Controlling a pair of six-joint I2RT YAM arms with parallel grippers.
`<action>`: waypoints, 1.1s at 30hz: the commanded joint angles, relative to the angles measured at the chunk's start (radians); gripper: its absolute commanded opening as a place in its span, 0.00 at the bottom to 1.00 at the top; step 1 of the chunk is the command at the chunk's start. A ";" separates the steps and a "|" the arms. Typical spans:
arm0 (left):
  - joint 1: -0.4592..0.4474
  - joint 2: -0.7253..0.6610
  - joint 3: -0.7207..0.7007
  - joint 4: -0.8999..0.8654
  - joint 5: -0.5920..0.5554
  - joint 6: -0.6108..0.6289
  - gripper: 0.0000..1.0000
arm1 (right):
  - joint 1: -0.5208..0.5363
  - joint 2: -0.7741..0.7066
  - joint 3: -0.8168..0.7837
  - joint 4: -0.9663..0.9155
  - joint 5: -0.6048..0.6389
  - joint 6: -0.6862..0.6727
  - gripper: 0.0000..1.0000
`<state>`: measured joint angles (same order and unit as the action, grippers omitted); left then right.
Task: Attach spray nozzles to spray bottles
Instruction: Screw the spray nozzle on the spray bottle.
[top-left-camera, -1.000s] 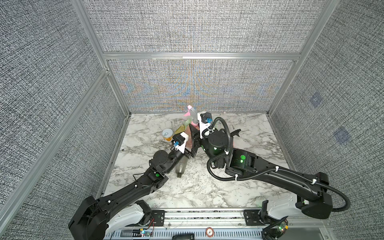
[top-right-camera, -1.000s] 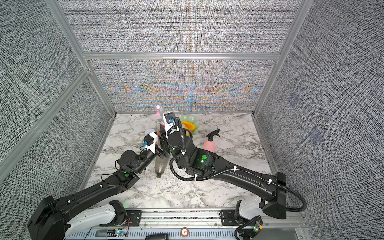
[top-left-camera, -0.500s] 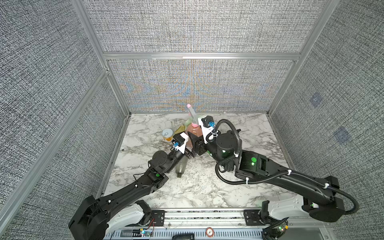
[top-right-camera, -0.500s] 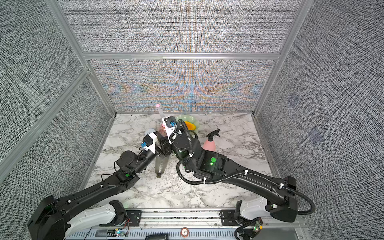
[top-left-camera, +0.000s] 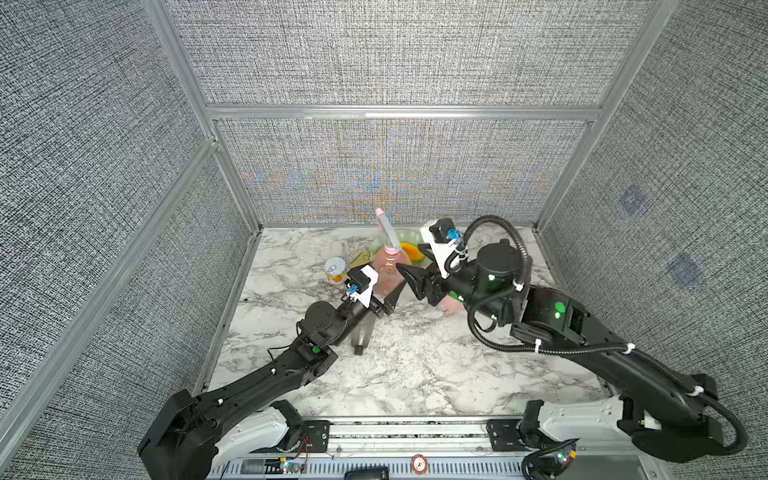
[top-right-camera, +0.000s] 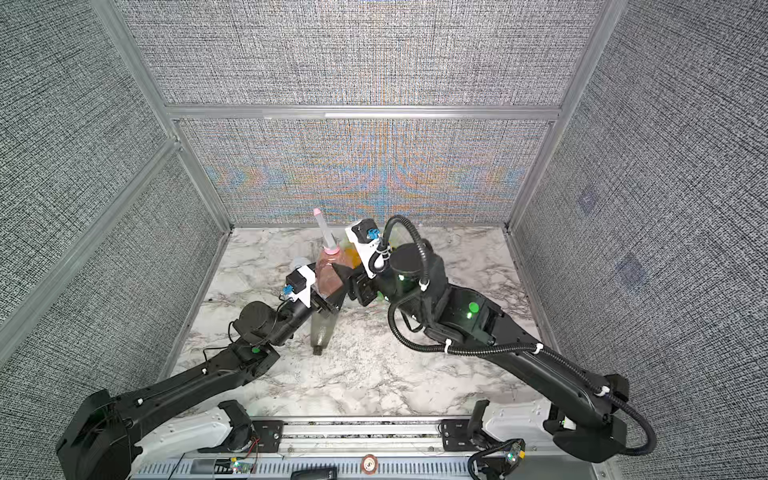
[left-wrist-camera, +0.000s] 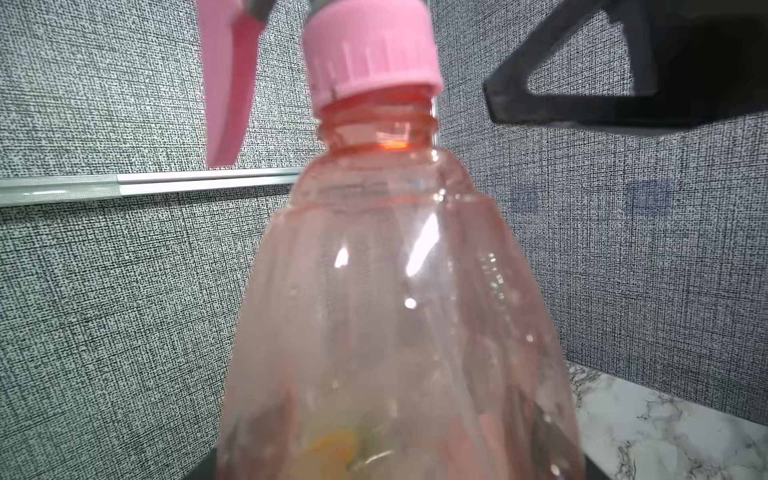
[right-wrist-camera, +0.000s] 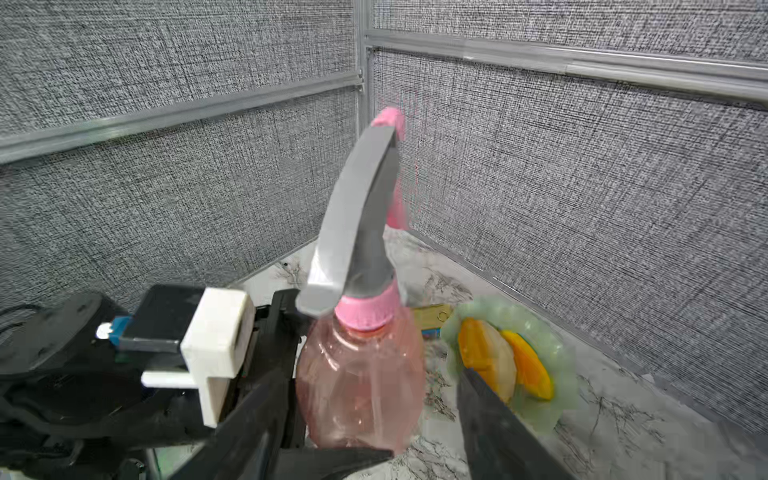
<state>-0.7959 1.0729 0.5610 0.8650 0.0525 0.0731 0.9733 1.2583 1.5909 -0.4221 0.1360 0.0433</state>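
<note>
Gripping pink bottle (top-left-camera: 386, 275) near bowl (right-wrist-camera: 566, 374) with left gripper (top-left-camera: 385, 300), arm stretched forward and raised; nozzle (top-left-camera: 385, 232) on neck. Hovering right gripper (top-left-camera: 410, 281) beside bottle, jaws apart, forearm level.

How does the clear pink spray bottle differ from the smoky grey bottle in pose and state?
The clear pink bottle is held upright by the left hand; the smoky grey bottle lies on its side on the table, unheld. The pink one carries a grey-and-pink sprayer head; the grey one shows none. Both are translucent plastic.
</note>
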 joint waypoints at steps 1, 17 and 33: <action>0.001 -0.007 0.010 0.028 0.011 -0.006 0.66 | -0.061 0.037 0.069 -0.086 -0.277 -0.023 0.68; 0.001 -0.001 0.014 0.023 0.047 -0.022 0.66 | -0.186 0.160 0.189 -0.090 -0.557 -0.049 0.61; 0.001 0.005 0.017 0.022 0.046 -0.024 0.66 | -0.189 0.176 0.164 -0.050 -0.567 -0.038 0.24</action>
<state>-0.7959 1.0763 0.5686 0.8646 0.1005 0.0521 0.7807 1.4387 1.7649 -0.4877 -0.4103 0.0021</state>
